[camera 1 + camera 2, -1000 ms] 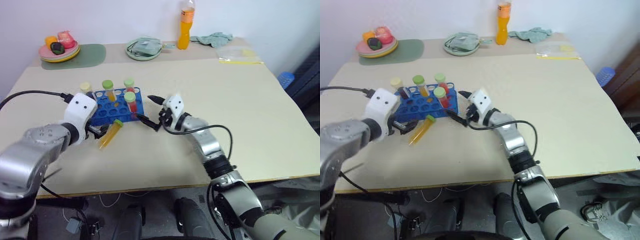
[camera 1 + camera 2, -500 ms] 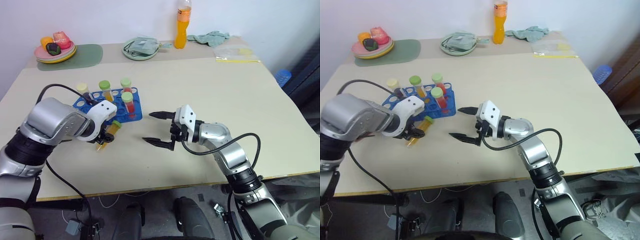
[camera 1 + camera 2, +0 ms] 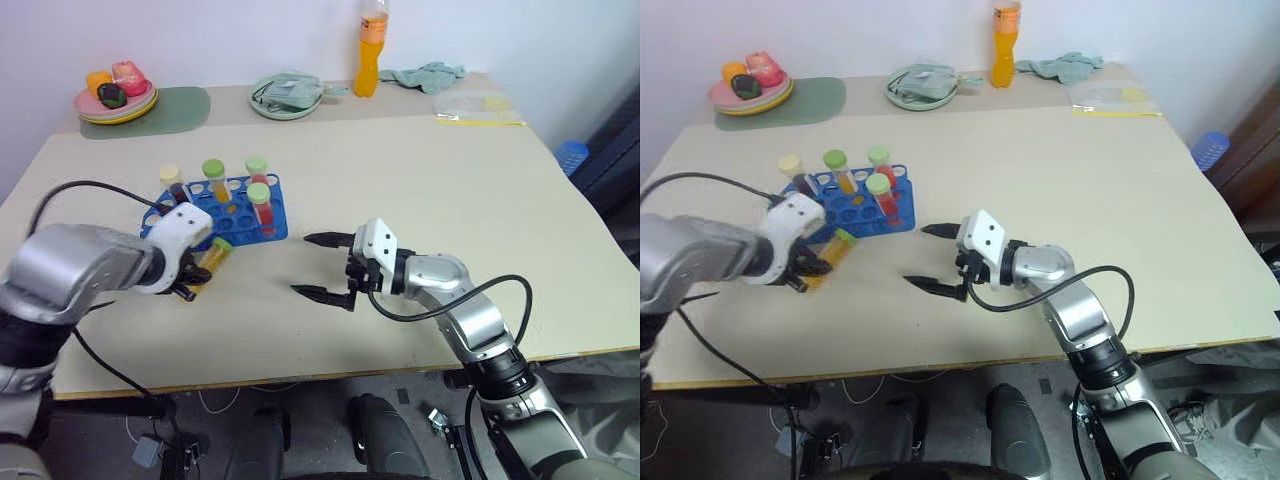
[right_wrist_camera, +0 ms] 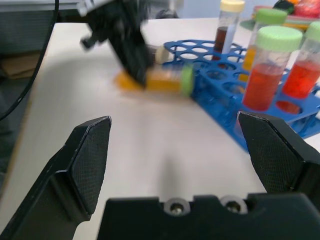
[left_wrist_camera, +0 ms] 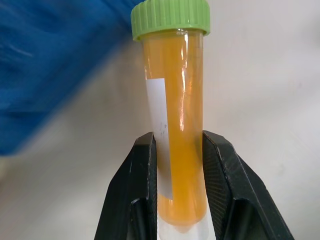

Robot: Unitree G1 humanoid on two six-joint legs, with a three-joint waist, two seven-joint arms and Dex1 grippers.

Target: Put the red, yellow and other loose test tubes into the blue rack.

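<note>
My left gripper is clamped on the yellow-orange tube low on its body, one black finger on each side, green cap pointing away from the wrist. In the head views that tube lies tilted at the front edge of the blue rack, cap end toward the rack; I can't tell whether it touches the rack or is off the table.

My right gripper has its fingers spread wide with nothing between them, pointing toward the rack from the right, apart from it, over bare table.

The rack sits left of centre on the table. Upright in it: two red tubes with green caps, one yellow-orange tube with green cap, one dark maroon tube with cream cap.

Back of table: orange drink bottle, green mat with a plate of toy food, a green plate holding a cloth, a crumpled green cloth, a clear plastic bag.
</note>
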